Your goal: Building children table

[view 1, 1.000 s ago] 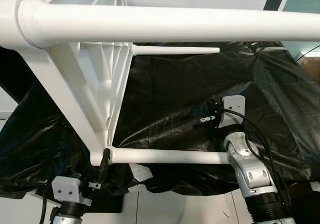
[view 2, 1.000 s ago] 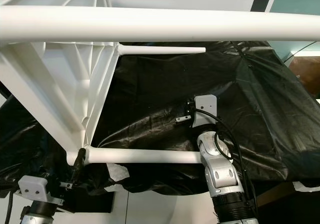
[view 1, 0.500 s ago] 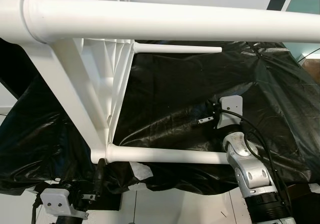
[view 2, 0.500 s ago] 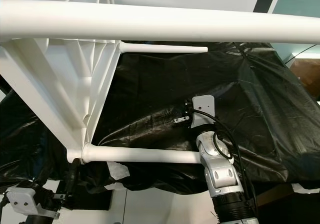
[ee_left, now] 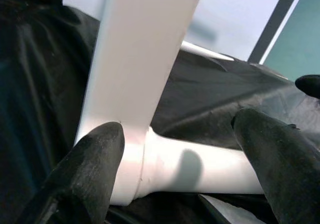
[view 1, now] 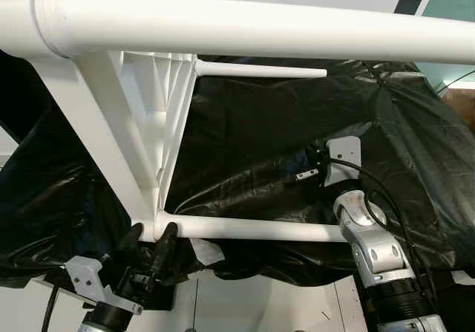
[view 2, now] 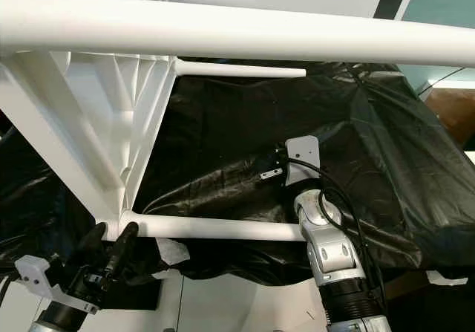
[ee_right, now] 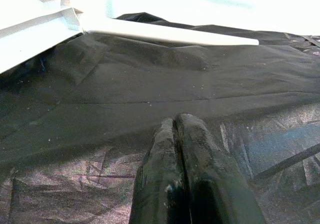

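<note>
Left end effector (view 1: pixel 148 235) turned — straddles leg (view 1: pixel 252 229).

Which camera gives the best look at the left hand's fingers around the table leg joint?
Left wrist view: both fingers spread wide either side of the table leg joint, close up. The eye views show the left hand small, from behind.

Both arms are jointed silver metal with ribbed black cuffs and looping black cables. Each wrist carries a pale grey angular camera housing with small screws. The left claw (view 1: pixel 149 237) and right claw (ee_right: pixel 192 176) have long, matte black, rubbery fingers.
</note>
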`<state>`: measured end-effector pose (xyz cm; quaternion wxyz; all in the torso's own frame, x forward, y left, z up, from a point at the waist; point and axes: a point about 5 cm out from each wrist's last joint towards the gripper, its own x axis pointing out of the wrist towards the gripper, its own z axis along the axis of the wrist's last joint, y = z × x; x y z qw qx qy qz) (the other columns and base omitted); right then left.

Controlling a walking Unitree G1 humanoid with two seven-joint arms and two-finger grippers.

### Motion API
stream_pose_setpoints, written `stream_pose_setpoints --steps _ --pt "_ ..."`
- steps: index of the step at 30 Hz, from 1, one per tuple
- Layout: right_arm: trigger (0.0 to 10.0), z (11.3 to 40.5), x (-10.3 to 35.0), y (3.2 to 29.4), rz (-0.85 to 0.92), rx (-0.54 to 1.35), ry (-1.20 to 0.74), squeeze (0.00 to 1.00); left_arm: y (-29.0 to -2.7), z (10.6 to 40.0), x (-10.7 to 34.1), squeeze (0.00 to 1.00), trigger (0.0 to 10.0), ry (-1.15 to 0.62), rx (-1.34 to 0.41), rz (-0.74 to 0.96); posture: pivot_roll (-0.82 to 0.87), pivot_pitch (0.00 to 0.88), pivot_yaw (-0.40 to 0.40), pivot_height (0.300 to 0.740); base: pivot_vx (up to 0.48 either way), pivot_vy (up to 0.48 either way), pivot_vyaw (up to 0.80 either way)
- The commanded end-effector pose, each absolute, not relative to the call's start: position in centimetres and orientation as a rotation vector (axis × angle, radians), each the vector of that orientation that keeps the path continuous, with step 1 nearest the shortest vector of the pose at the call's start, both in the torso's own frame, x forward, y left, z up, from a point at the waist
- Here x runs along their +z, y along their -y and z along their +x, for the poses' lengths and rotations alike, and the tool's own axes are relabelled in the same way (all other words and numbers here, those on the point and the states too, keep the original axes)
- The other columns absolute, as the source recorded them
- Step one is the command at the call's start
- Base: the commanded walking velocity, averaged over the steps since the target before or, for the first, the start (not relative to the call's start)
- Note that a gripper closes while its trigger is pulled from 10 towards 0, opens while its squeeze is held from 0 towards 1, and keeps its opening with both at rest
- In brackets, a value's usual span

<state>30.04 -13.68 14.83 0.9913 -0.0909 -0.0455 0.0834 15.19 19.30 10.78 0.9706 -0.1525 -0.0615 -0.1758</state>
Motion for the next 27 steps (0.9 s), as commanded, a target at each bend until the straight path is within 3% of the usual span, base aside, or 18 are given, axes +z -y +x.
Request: stream_pose_setpoints --steps 1,8,14,19,27 --pt "10.0 30.2 14.8 14.1 -0.201 0.160 0.085 0.00 -17.6 14.2 11.0 0.00 10.0 0.149 -0.800 -0.296 0.01 0.037 -0.016 0.740 0.000 0.000 0.00" --pt "10.0 30.1 15.0 14.5 -0.209 0.147 0.086 0.00 -17.5 14.9 10.8 0.00 10.0 0.113 -0.842 -0.349 -0.01 0.035 -0.019 0.740 0.000 0.000 0.00" --pt "10.0 29.9 14.9 14.9 -0.218 0.138 0.084 0.00 -16.4 17.3 11.4 0.00 10.0 0.136 -0.890 -0.439 -0.03 0.034 -0.022 0.740 0.000 0.000 0.00" --pt "10.0 29.8 14.7 15.1 -0.222 0.133 0.077 0.00 -15.4 16.6 11.7 0.00 10.0 0.111 -1.009 -0.408 -0.03 0.039 -0.015 0.740 0.000 0.000 0.00" --pt "10.0 29.7 14.6 15.1 -0.219 0.128 0.072 0.00 -15.3 17.2 12.2 0.00 10.0 0.130 -0.969 -0.422 -0.03 0.045 -0.014 0.740 0.000 0.000 0.00"
